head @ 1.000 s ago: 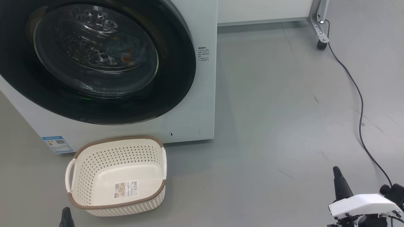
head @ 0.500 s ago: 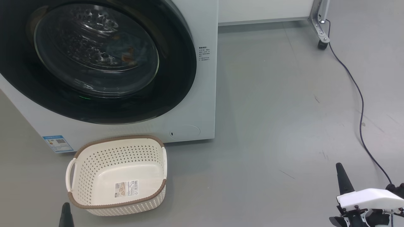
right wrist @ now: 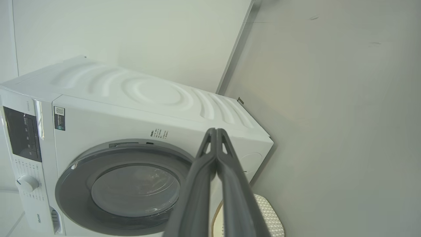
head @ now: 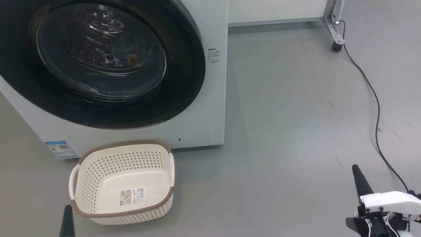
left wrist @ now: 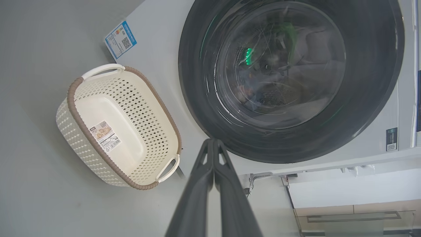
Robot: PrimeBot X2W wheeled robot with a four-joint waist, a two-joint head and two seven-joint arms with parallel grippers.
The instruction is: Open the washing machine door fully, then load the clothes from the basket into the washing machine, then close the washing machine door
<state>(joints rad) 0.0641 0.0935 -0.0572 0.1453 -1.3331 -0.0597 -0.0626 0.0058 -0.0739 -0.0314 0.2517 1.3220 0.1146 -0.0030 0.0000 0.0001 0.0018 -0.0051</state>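
Head view first: the left end effector [head: 68, 210] pokes up at the bottom edge, just beside the near left corner of the basket [head: 131, 161]. Can't tell if it's touching. In the left wrist view its 2 fingers are pressed together tip to tip with nothing between them. The right end effector [head: 356, 168] sits well off to the right of the basket over the grey floor [head: 279, 131]. Its fingers are squeezed together on nothing too, going by the right wrist view. The washing machine [head: 213, 108] stands ahead of both, just past the basket. The washing machine door [head: 184, 82] stands a little off the front, so it's ajar. Through the glass, ahead of and above the left end effector, you can make out the clothes [head: 131, 57], a bluish bundle with orange bits inside the drum. The basket's bottom shows a barcode sticker [head: 131, 196]. A dark cable [head: 377, 108] runs along the floor ahead of the right end effector, near it.
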